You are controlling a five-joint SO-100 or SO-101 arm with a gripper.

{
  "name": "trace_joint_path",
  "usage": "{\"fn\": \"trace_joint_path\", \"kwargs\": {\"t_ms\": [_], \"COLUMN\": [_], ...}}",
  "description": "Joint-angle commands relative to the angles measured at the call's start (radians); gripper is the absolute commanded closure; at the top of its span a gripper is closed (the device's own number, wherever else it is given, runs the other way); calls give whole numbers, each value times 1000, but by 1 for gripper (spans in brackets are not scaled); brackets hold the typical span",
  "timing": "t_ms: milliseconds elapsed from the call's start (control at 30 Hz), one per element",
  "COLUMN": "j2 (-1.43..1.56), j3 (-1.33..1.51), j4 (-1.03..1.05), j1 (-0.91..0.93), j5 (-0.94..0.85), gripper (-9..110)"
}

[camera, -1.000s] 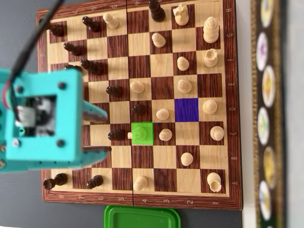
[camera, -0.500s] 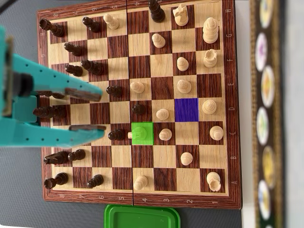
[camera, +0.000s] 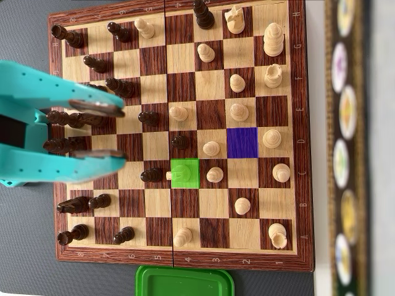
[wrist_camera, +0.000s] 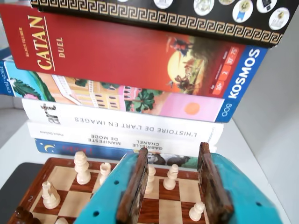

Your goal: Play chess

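The wooden chessboard [camera: 185, 261] lies flat in the overhead view, dark pieces [camera: 115, 86] mostly on its left half and light pieces [camera: 239, 111] mostly on its right. One square is tinted green [camera: 187, 174] with a small light piece on it, and another is tinted blue [camera: 242, 142] and bare. My teal gripper [camera: 120, 134] hovers over the board's left side, open, with nothing between its brown pads [camera: 97, 108]. In the wrist view the gripper [wrist_camera: 173, 150] frames light pieces [wrist_camera: 171, 177] on the board's far rows.
A green plastic lid [camera: 184, 282] sits just below the board's lower edge. A tall stack of books and game boxes [camera: 347, 148] lines the board's right side; in the wrist view the Catan box [wrist_camera: 117, 51] rises behind the light pieces.
The arm's body has left the overhead picture. The open fingers now stretch over the dark pieces, a little further left and higher than half a second ago. No piece has moved.
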Motion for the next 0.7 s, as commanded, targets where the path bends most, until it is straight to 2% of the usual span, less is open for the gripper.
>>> {"fn": "trace_joint_path", "kwargs": {"t_ms": [0, 433, 667], "j2": [74, 345, 347], "j3": [25, 241, 270], "j4": [-92, -380, -620], "j1": [-5, -5, -5], "j5": [3, 9, 71], "gripper": [85, 85, 85]}}
